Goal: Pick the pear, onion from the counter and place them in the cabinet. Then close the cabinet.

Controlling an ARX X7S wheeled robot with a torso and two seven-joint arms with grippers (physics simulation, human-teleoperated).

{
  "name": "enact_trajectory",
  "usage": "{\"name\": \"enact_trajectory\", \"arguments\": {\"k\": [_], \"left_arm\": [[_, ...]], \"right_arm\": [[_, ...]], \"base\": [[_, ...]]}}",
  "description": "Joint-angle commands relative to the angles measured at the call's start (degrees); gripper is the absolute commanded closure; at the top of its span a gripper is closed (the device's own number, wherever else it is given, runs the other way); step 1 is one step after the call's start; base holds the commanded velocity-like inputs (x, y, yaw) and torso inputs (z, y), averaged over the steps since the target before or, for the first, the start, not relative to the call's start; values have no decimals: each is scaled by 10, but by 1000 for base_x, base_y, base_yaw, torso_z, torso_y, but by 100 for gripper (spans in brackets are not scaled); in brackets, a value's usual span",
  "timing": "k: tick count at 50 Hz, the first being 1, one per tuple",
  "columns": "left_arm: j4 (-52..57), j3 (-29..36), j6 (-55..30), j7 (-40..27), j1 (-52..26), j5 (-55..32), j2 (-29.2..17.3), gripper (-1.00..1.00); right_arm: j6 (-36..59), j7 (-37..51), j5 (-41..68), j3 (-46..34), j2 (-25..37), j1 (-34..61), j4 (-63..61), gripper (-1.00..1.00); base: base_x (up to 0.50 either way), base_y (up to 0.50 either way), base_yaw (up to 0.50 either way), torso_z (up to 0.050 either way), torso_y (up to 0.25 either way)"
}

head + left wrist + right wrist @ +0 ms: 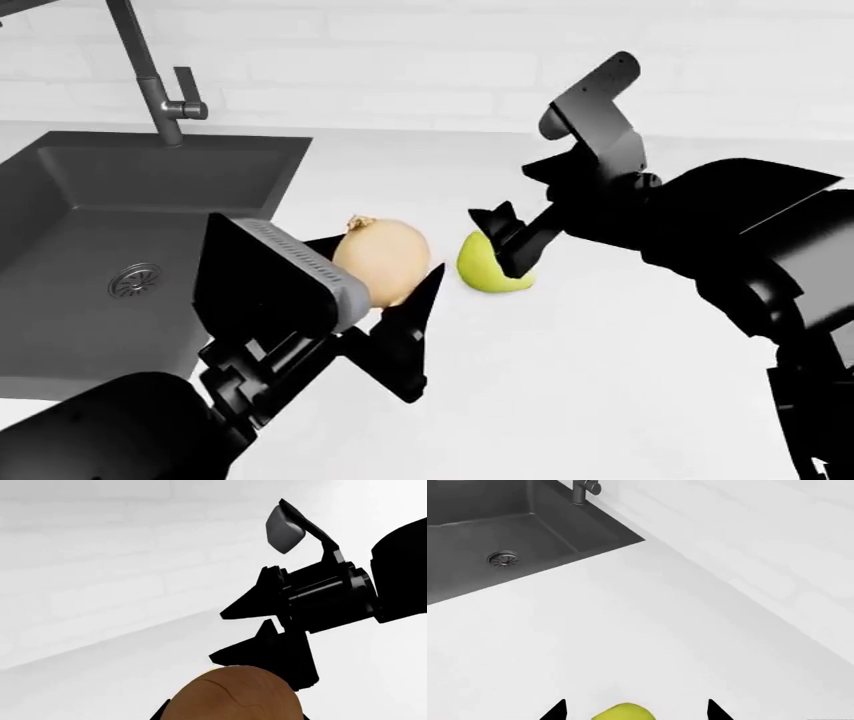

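The tan-brown onion sits between the fingers of my left gripper, which is shut on it. It fills the near edge of the left wrist view as the onion. The yellow-green pear lies on the white counter just to the onion's right. My right gripper is open, its two black fingertips standing wide apart on either side of the pear. The cabinet is out of view.
A dark grey sink with a drain and a grey faucet is set into the counter at the left. A white tiled wall runs along the back. The right gripper shows just beyond the onion in the left wrist view.
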Motion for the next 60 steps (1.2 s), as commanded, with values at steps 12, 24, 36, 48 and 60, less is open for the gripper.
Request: {"name": "enact_trajectory", "arguments": {"k": [12,24,36,48,60], "left_arm": [[4,-3,1,-19,-10,-18,-2,100],[1,1,6,-19,-12,-18,-3,100],[-1,7,11,-19,-11,-13,-6,100],[-4,11,25,-11,-4,-3,-9,100],[-4,22,34,-5,0,9,-11,100]], "right_arm": [[-22,-16,-22,-55,-8,-8,40,-100],[-37,-30,-39,-93,-29,-7,86,-100],[-45,-30,-51,-111,-36,-11,121,-100],[-56,-27,-59,-120,-38,-19,145,-100],[-78,-8,-60,-102,-30,-33,122,100]], "base": [[0,0,0,0,0],[0,0,0,0,0],[0,0,0,0,0],[0,0,0,0,0],[0,0,0,0,0]]}}
